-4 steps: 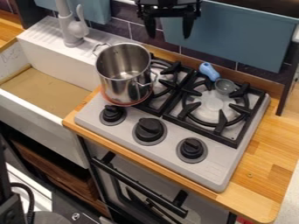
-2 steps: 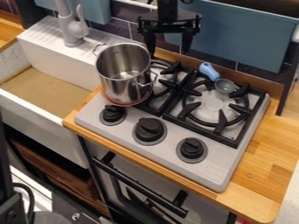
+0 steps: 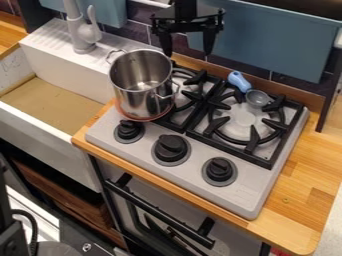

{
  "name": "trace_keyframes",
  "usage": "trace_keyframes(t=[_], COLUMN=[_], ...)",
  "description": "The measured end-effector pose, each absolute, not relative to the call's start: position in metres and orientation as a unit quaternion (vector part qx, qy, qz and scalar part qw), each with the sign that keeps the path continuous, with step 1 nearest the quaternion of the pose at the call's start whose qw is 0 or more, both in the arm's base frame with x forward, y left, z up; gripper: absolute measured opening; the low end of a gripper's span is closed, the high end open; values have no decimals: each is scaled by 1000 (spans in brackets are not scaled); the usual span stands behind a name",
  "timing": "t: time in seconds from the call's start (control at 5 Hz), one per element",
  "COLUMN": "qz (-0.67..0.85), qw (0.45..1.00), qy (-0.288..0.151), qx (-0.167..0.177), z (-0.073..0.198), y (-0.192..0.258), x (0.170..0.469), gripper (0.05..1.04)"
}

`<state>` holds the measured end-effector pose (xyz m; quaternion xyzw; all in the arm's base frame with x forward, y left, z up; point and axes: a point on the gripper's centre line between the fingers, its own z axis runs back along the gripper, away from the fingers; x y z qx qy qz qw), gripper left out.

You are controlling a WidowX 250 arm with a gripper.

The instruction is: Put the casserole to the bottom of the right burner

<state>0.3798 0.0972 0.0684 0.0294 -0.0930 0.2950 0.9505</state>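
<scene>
We look down at a slant on a toy kitchen. One black gripper (image 3: 188, 53) hangs at the top of our view, in front of the dark tiled wall (image 3: 141, 30), its two fingers pointing down. The jaws are spread wide apart, with nothing between them.

One casserole, a tall steel pot (image 3: 141, 100) with two wire handles, stands upright at the left side of the one grey cooktop (image 3: 247, 192), beside the sink. We can see into its open top. In our view the gripper is above and to the right of it, and apart from it.

We count two burners. The left burner (image 3: 184, 87) is partly hidden by the pot. The right burner (image 3: 244, 122) is in plain sight, and one small ladle (image 3: 257, 98) with a blue handle lies at the back of its black grate.

Along the cooktop's front we count three black knobs: a left knob (image 3: 129, 130), a middle knob (image 3: 171, 148) and a right knob (image 3: 219, 170). To the left are one white sink (image 3: 70, 75) and one grey faucet (image 3: 82, 32). Below the wooden counter (image 3: 294, 227) runs one black oven handle (image 3: 160, 213).
</scene>
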Motion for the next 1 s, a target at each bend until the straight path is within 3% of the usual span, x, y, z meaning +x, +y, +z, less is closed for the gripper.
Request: trace_keyframes(t=[0.2,0.6,1.0], qz=[327,382,410], qw=[937,914,900], qy=[-116,-113,-118], qx=[37,69,89], z=[82,70,63], y=[102,103,99], x=[379,360,365], gripper=[1001,1001,1001])
